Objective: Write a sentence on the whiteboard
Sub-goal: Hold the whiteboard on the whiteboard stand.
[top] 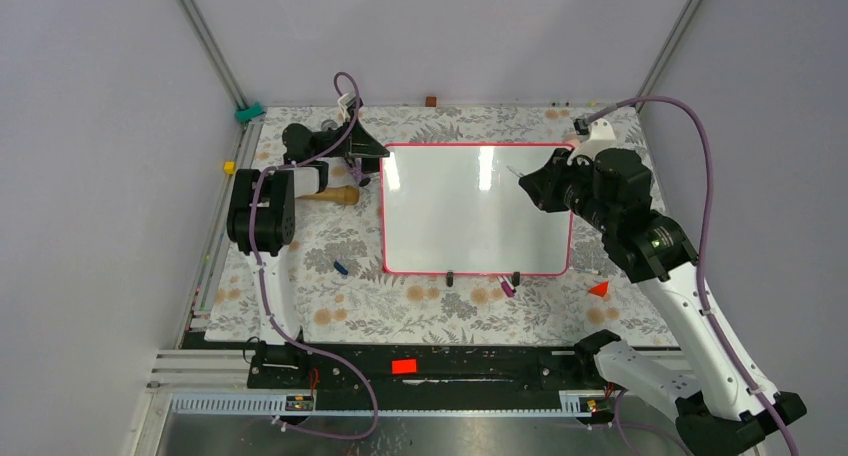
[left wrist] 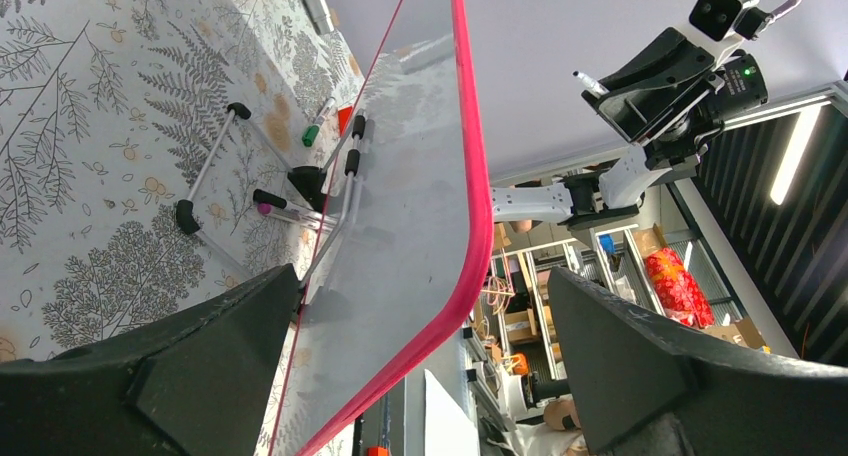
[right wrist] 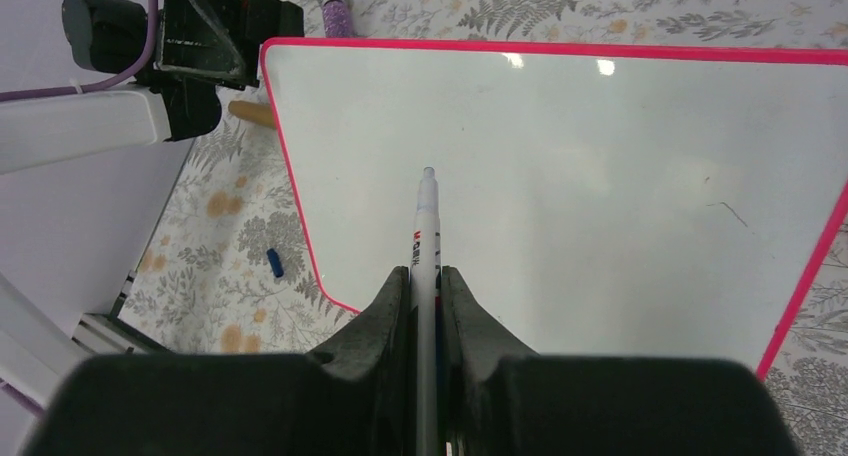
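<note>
The whiteboard [top: 470, 211] lies mid-table with its pink-red frame; its glossy face [right wrist: 600, 176] is bare apart from a faint scratch, and no sentence shows on it. My right gripper [top: 535, 188] hovers over the board's right side, shut [right wrist: 425, 273] on a white marker [right wrist: 427, 226] whose tip points toward the board's middle. My left gripper [top: 362, 156] is at the board's far-left corner. It is wide open [left wrist: 425, 286], with the pink edge of the whiteboard [left wrist: 470, 206] between its fingers.
A wire stand with black-tipped legs [left wrist: 215, 156] props the board up from below. On the floral cloth lie a blue cap [top: 340, 268], a wooden handle [top: 338, 195], a magenta marker [top: 508, 289] and an orange triangle [top: 599, 289]. Grey walls close in on both sides.
</note>
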Controlling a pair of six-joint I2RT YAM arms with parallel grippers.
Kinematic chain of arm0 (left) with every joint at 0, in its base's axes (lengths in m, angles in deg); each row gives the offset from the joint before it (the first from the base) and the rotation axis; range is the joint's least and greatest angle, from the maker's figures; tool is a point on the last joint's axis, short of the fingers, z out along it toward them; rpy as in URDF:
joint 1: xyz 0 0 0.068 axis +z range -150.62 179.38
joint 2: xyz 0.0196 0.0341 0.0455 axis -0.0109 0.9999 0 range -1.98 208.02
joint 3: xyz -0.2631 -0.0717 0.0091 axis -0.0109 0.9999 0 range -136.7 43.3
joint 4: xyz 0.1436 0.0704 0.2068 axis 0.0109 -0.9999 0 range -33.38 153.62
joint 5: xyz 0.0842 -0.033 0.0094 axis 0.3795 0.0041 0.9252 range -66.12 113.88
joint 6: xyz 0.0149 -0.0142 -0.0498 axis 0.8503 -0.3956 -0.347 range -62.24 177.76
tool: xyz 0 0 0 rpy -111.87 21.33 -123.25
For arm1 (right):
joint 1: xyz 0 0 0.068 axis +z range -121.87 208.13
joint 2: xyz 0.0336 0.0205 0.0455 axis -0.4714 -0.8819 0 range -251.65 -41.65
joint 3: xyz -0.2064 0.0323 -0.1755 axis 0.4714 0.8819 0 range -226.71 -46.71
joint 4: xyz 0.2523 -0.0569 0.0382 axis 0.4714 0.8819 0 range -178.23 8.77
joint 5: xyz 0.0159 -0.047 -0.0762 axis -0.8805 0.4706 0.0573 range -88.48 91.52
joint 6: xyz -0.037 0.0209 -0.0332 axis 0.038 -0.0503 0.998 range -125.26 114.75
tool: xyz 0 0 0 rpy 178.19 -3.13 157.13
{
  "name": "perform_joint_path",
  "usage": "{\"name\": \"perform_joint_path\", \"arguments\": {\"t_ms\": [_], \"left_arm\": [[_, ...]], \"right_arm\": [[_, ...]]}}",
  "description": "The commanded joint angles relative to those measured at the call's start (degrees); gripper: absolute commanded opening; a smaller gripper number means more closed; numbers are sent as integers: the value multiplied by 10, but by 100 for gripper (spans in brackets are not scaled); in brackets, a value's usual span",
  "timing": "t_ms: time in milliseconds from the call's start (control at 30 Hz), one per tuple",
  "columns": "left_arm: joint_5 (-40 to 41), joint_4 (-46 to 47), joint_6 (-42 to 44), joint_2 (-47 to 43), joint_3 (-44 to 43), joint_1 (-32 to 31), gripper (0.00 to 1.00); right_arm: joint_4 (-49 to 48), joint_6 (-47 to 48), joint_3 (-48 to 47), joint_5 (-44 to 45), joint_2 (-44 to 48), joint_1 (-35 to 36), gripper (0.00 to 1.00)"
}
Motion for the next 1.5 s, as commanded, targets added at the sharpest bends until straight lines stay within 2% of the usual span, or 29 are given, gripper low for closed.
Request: {"name": "perform_joint_path", "arguments": {"t_ms": [0, 267, 500, 767, 800, 900, 967, 1333, 1467], "left_arm": [[2, 37, 1, -21, -20, 3, 99], [36, 38, 3, -14, -32, 0, 96], [42, 38, -55, 10, -116, -5, 91], [21, 38, 0, -46, 13, -13, 90], [20, 38, 4, -52, 22, -13, 89], [27, 38, 7, -58, 36, -14, 69], [33, 38, 7, -61, 40, -15, 59], [15, 39, 27, -78, 47, -28, 58], [13, 39, 21, -72, 35, -28, 51]], "right_arm": [[6, -16, -27, -42, -15, 6, 0], [-11, -24, -23, -41, -21, 14, 0], [-25, -37, -3, -33, -3, 16, 0], [-11, -33, -6, -26, 1, 16, 0], [-12, -34, -6, -30, -2, 16, 0], [-25, -40, -1, -44, -9, 23, 0], [-39, -42, 3, -50, -17, 30, 0], [-70, -40, -26, -23, -81, 90, 0], [-80, -36, -42, 4, -114, 128, 0]]}}
